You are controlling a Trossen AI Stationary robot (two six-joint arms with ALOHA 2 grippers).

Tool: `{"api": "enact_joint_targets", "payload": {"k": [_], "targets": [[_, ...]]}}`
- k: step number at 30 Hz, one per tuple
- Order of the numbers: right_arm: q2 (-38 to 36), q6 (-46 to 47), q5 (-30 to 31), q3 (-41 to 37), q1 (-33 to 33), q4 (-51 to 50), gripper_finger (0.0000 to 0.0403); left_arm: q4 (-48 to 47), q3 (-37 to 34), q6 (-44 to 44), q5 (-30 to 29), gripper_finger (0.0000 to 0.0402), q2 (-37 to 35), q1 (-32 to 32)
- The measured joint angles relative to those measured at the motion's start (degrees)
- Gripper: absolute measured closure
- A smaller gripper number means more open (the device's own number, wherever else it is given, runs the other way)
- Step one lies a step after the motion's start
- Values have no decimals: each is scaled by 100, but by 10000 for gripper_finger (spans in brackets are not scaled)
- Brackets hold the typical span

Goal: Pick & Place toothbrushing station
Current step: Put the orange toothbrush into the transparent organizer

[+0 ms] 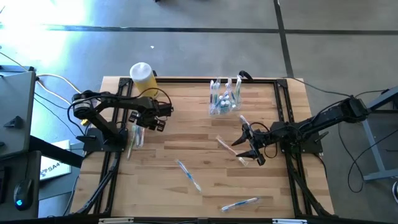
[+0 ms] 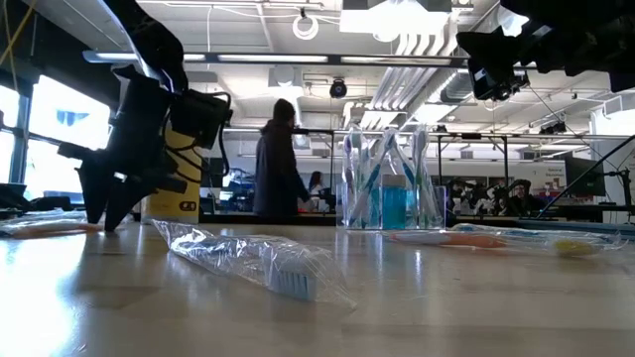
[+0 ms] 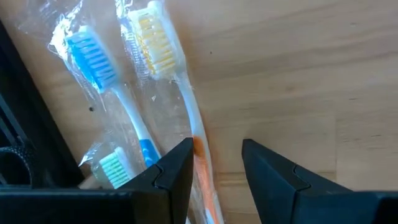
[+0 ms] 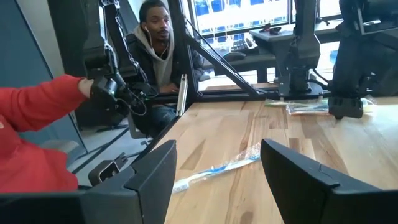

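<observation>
Left gripper (image 3: 214, 171) is positioned low over wrapped toothbrushes (image 3: 155, 81) at the worktop (image 1: 186, 134) left edge, jaws apart, nothing clamped. Right gripper (image 1: 249, 144) is held open, empty. Farther back, the clear cup (image 1: 224, 99) is filled with toothbrushes.

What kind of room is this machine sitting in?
Probably a robotics lab or workshop in a big open industrial hall: a wooden table with two mounted arms, exposed ceiling pipes and lights overhead, and a person at benches behind.
</observation>
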Motion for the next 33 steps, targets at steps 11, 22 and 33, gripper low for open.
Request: {"api": "enact_joint_targets", "payload": {"k": [11,22,33], "targets": [[0,-2,18,0,2,35,177,203,-40,-28,-60,262,14,-515],[0,-36,18,0,0,42,177,325,-40,-30,123,376,28,-666],[0,-199,21,0,-4,42,177,283,24,120,5,394,33,-670]]}}
